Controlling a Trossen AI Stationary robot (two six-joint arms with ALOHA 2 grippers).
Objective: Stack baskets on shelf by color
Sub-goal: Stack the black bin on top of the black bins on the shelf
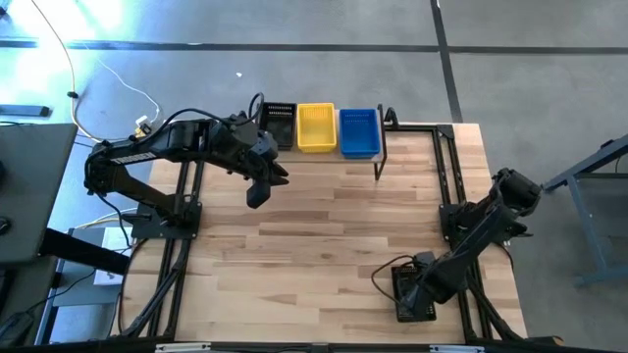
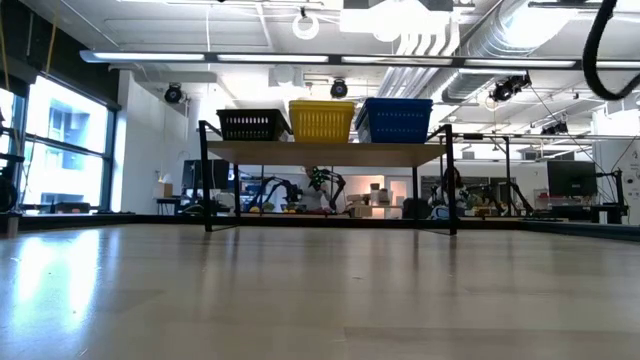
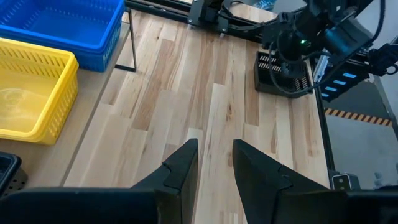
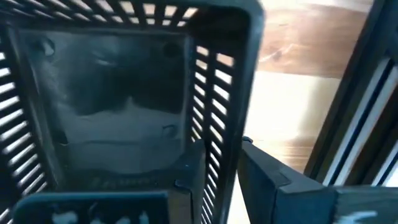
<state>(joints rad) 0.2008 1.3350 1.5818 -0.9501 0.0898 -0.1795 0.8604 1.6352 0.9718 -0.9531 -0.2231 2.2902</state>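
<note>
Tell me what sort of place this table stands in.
Probably a robotics lab or workshop in an industrial hall: bare silver ceiling ducts, benches with more robot arms behind the low wooden shelf, and a grey concrete floor around the pale wooden table.

Black basket [image 4: 118,118] cropped by the right wrist view's edges, its far rim blurred.

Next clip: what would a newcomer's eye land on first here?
First, the row on the shelf at the table's far edge: a black basket, a yellow basket and a blue basket, left to right in the high view. Then the right gripper at the near right corner, its fingers astride the wall of one more black basket. The left gripper hangs open over bare table in front of the shelf.
</note>
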